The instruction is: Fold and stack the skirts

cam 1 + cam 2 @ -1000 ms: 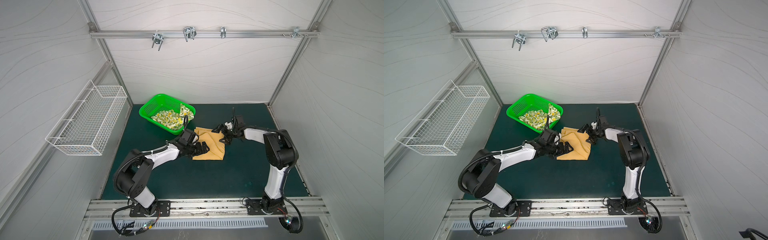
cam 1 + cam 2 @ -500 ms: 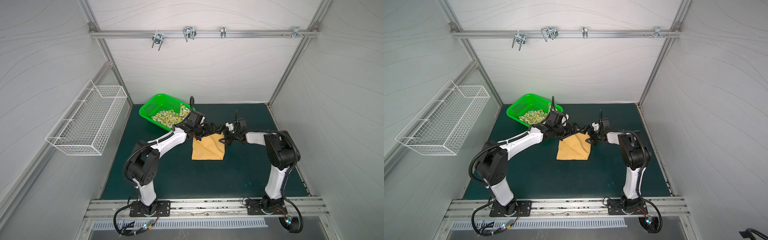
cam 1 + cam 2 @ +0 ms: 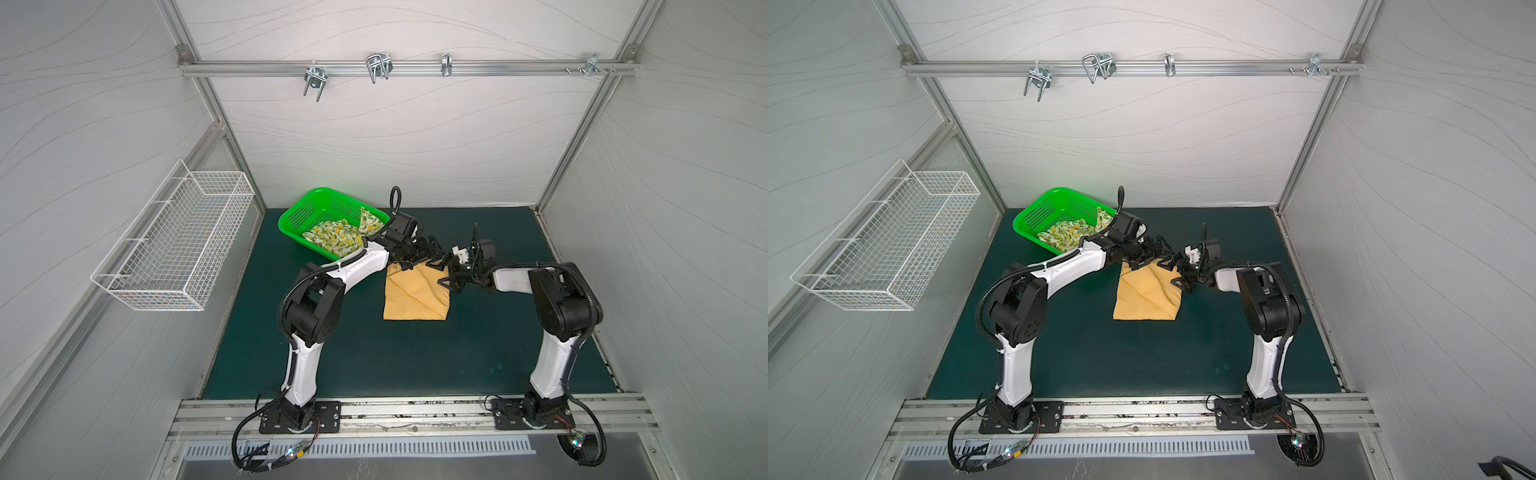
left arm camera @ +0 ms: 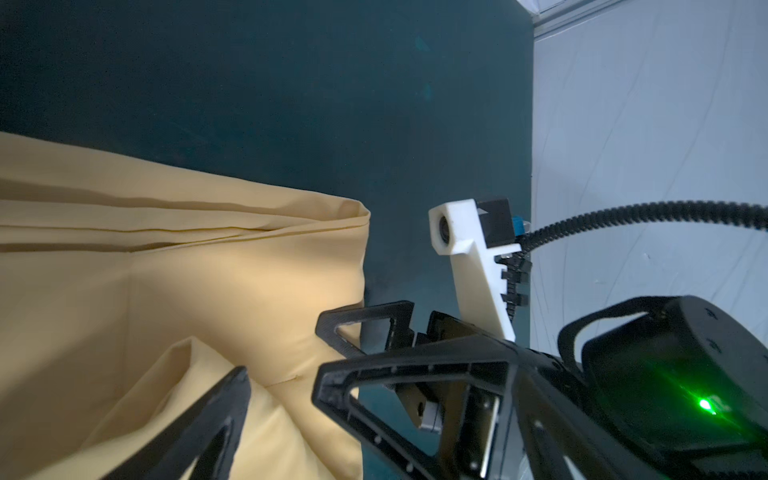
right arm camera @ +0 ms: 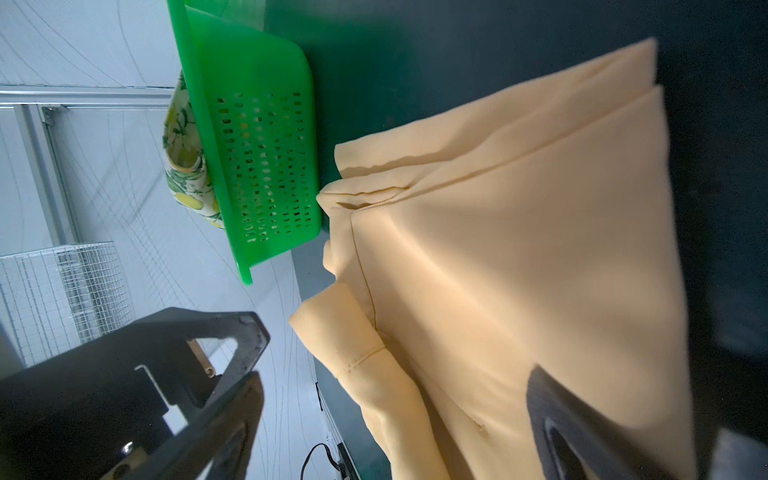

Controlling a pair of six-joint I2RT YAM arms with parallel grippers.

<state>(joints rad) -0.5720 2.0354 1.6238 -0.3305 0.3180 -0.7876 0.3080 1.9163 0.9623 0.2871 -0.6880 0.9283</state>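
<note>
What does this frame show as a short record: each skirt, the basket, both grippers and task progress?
mustard skirt: folded to a rough rectangle, lying on the dark green mat
lemon-print skirt: crumpled inside the green basket, one corner over the rim
basket position: far left corner of the mat
left gripper: open over the mustard skirt's far edge, gripping nothing
right gripper: open at the same skirt's far right corner, close to the left gripper
progress: one skirt folded, nothing stacked yet
</note>
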